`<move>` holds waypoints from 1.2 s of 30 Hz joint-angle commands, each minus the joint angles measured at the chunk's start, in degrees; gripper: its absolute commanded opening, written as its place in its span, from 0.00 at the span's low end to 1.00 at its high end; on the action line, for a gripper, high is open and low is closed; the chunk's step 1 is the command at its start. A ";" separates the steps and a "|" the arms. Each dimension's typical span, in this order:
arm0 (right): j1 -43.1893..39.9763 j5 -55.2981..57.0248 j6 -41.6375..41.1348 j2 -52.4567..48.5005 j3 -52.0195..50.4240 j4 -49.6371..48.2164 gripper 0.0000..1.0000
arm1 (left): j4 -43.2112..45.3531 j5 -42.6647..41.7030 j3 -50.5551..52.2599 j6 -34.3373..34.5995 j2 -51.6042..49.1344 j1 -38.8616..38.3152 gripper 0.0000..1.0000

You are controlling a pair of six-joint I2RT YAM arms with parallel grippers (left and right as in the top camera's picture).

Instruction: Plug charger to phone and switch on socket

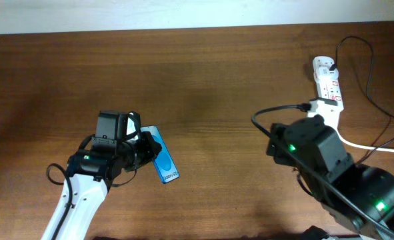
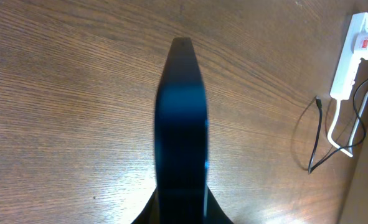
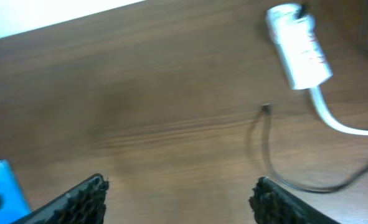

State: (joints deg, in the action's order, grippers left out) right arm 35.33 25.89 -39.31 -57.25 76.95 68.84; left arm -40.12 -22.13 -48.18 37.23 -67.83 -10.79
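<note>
Blue-screened and seen edge-on from its own wrist, the phone (image 2: 182, 124) is clamped in your left jaws over the bench (image 1: 203, 73), well apart from the socket (image 1: 328, 83) across bare wood. Your right jaws stand apart and empty, hovering near the socket's cord end, where the charger (image 3: 266, 111) tip lies loose on the wood just beside the socket. By the look of it, the step in hand is the pick-up of that connector: phone secured, lead not yet taken. The next move calls for lowering the right jaws over the thin black lead close behind its tip, closing on it squarely, then bringing tip and phone port together. Watch the thick white cord (image 3: 333, 121) leaving the socket right beside the lead; it could be pinched along with it. The charger's slack loops around the socket's far end and may drag or snag as you lift. Whether the socket is switched on cannot be told.
</note>
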 commanded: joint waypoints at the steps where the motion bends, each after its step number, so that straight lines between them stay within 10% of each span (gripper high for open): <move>1: -2.47 7.89 1.20 -0.35 0.63 2.40 0.78 | 0.13 -1.25 -0.28 -0.90 0.39 0.20 0.00; 11: -35.56 -9.25 13.86 -20.06 0.63 -3.67 0.81 | 0.11 -1.25 -0.28 -0.90 0.39 0.20 0.00; 14: -41.48 -19.80 13.86 -29.94 0.63 -6.23 0.69 | 0.11 -1.25 -0.28 -0.90 0.39 0.20 0.00; 20: -44.89 -29.99 13.81 -45.40 0.63 -11.34 0.41 | 0.07 -1.27 -0.28 -0.87 0.39 0.20 0.00; 36: -49.44 -27.34 11.47 -53.07 0.42 -16.87 0.40 | -2.14 -1.22 -0.28 -0.87 0.39 0.20 0.00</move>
State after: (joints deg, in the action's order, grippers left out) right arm -12.62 -3.27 -27.24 -109.91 77.03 51.07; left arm -42.22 -22.33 -48.18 37.23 -67.83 -10.79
